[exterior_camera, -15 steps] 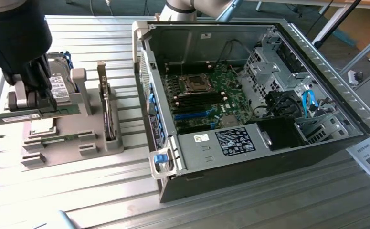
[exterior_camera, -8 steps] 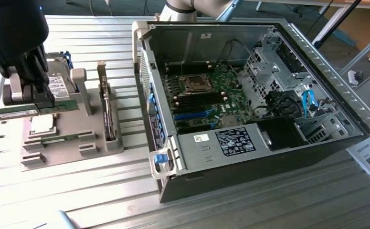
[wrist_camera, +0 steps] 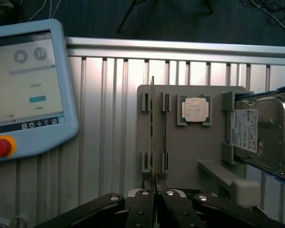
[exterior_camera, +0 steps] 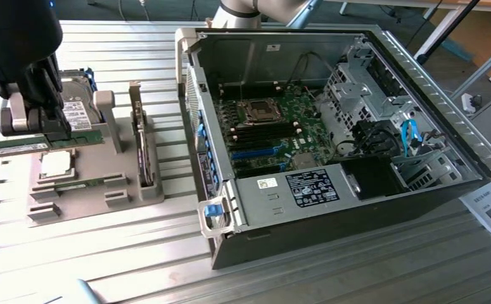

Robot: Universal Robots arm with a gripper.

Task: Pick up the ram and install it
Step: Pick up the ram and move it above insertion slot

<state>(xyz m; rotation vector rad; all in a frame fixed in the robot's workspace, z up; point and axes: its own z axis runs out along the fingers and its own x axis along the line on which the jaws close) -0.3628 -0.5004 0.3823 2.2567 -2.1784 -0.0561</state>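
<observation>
Fingers [wrist_camera: 143,209] are clamping nearly shut on the thin ram [exterior_camera: 25,147].
It is hanging over the grey parts tray [exterior_camera: 85,202], near the processor chip [exterior_camera: 57,166], well apart from the open computer case [exterior_camera: 313,240].

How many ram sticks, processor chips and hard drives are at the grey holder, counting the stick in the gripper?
Ram sticks: 2, the ram in the gripper and a second stick in the grey holder
Processor chip: 1
Hard drive: 1
Total: 4
</observation>
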